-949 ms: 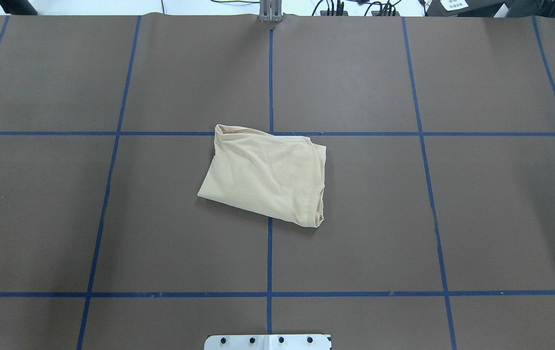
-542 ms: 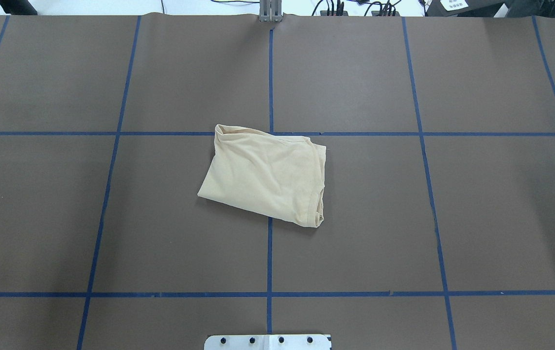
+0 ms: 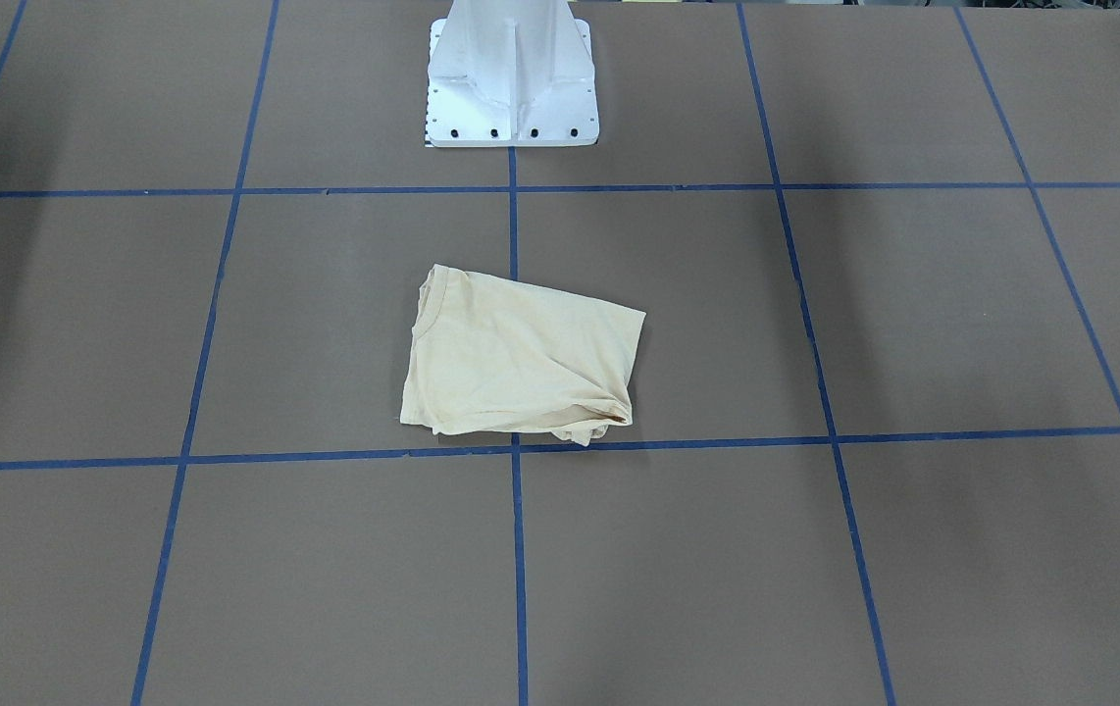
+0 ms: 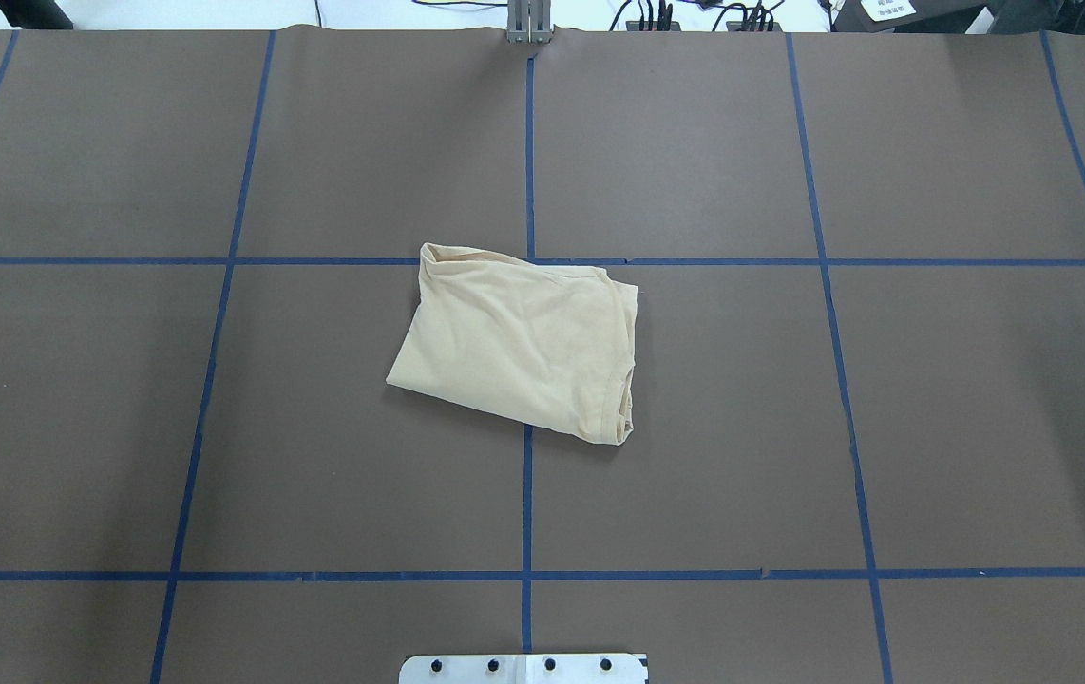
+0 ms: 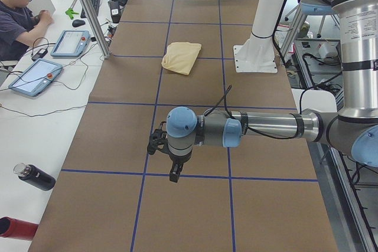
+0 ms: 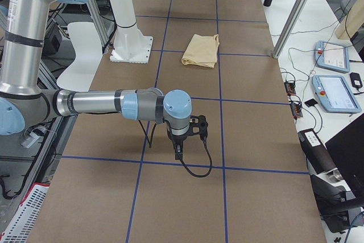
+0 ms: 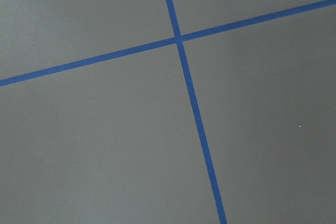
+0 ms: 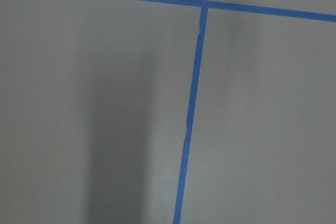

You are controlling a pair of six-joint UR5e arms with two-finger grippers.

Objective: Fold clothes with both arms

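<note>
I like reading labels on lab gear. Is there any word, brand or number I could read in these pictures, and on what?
No text can be read anywhere.
White sign beyond the table's far edge: print too small.
Small print on the left arm: blurred.
T-shirt: no print showing.

table (image 4: 694, 142): brown, blue tape grid (image 4: 530, 152) | side bench (image 5: 23, 146): white, two tablets (image 5: 35, 77) | person (image 5: 18, 13) seated

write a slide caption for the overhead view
Roughly folded cream shirt lying across the centre blue tape line of the brown gridded table.
</note>
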